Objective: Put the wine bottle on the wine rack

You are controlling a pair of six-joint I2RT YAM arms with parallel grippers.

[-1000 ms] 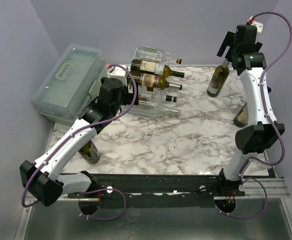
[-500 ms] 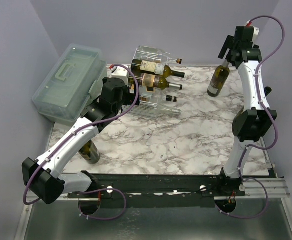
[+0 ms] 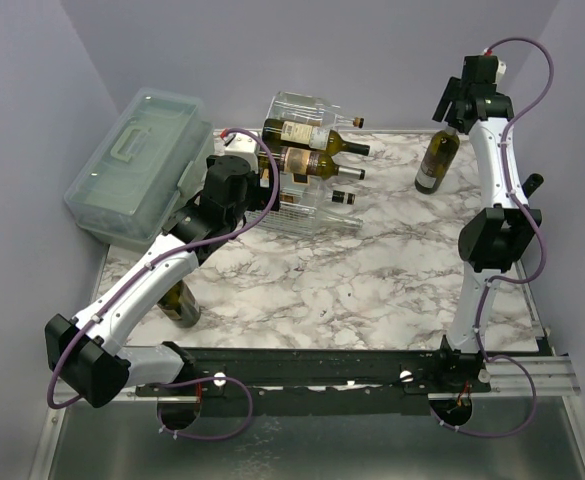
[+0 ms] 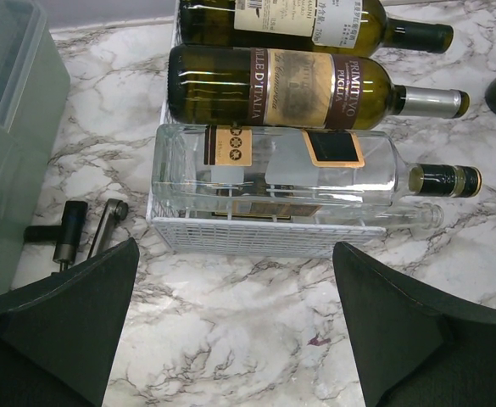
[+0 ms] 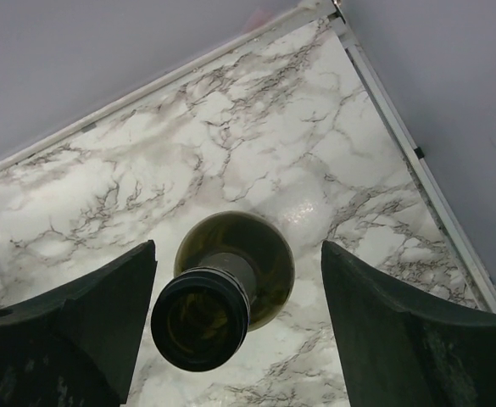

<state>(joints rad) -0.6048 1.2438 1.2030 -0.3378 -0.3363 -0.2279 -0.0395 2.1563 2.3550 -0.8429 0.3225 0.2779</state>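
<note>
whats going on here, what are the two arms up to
The right gripper hangs open over the mouth of an upright wine bottle at the far right of the table, and is not gripping it. The wine rack at the back holds five bottles lying on their sides. The left gripper is open and empty, facing the front of the rack.

One wine rack (image 3: pixel 294 213), five bottles (image 4: pixel 281 89) lying in it; three more wine bottles on the desk (image 3: pixel 372 270), two far right (image 3: pixel 437 160), one near left (image 3: pixel 182 305); one lidded box (image 3: pixel 137 165).
</note>
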